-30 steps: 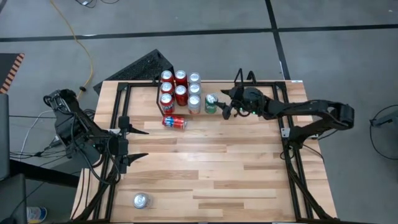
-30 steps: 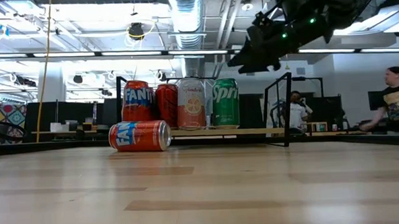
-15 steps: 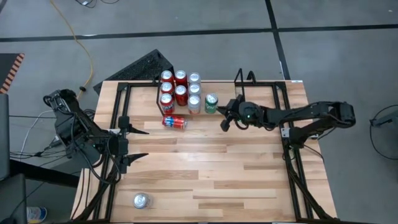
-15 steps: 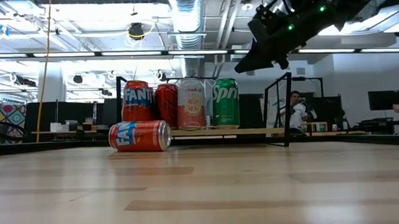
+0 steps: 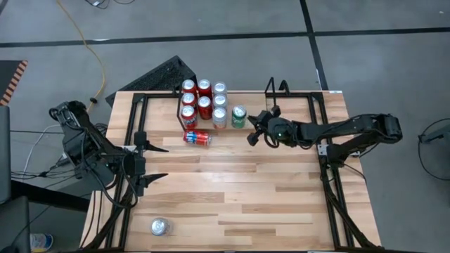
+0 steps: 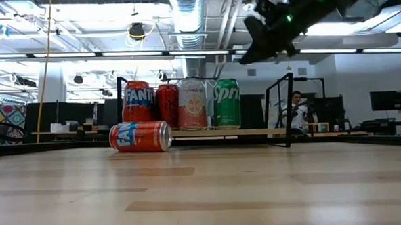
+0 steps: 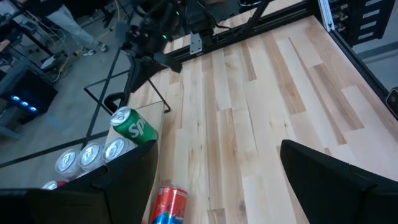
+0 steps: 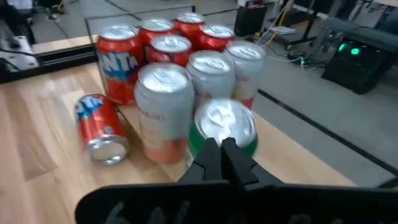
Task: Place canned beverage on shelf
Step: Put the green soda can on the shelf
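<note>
The right arm is stretched across the far side of the table (image 5: 232, 183), reaching from its base at the right rail toward the group of cans. Its forearm is held roughly level and well above the tabletop, so that in the low view it is seen high up, clear of the cans. The right gripper (image 5: 252, 135) is pinched fully closed, its two fingers (image 8: 219, 163) pressed together with nothing held between them. It is poised just beside the green can (image 5: 239, 116), on the side nearer the right rail, and is not touching it.

The green can is set upright on the shelf (image 6: 282, 109), next to a silver-topped can with an orange label (image 8: 163, 112). More upright cans, several red and some silver-topped, are grouped behind these on the same rack. One red can (image 5: 197, 138) is lying on its side on the bare wood just in front of the rack. A further can (image 5: 159, 226) is standing alone near the front left corner of the table, well apart from the others.

The left arm is folded back at the left edge of the table, its left gripper (image 5: 156, 162) spread wide and empty, pointed toward the table's middle.
</note>
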`<state>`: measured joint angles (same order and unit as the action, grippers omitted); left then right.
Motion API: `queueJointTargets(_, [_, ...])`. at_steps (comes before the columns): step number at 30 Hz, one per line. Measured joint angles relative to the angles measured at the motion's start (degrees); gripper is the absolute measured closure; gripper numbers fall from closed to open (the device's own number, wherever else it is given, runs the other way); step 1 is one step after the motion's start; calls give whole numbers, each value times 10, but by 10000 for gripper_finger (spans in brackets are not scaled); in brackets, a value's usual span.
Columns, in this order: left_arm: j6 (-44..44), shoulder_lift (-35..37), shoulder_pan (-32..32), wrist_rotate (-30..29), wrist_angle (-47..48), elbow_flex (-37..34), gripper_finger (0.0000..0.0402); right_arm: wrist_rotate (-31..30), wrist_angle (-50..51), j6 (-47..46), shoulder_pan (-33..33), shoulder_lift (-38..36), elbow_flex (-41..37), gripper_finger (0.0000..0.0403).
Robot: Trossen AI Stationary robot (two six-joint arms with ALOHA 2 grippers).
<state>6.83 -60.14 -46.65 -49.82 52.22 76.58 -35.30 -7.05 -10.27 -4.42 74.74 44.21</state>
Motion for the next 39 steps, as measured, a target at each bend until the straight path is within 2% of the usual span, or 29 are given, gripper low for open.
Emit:
queueJointTargets(5, [0, 0, 0, 0, 0, 0, 79, 0, 169, 2, 16, 77, 104, 403])
queueJointTargets(8, [3, 0, 0, 1, 0, 0, 79, 0, 240, 2, 19, 111, 159, 403])
queueJointTargets(11, [14, 0, 0, 11, 7, 0, 79, -4, 277, 2, 17, 134, 182, 403])
queueJointTargets(19, [21, 0, 0, 20, 16, 0, 79, -5, 303, -7, 9, 139, 185, 403])
queueJointTargets(29, [19, 0, 0, 20, 14, 0, 79, 25, 276, -5, 2, 195, 186, 403])
queueJointTargets(39, [19, 0, 0, 20, 13, 0, 79, 25, 274, 2, -14, 191, 186, 403])
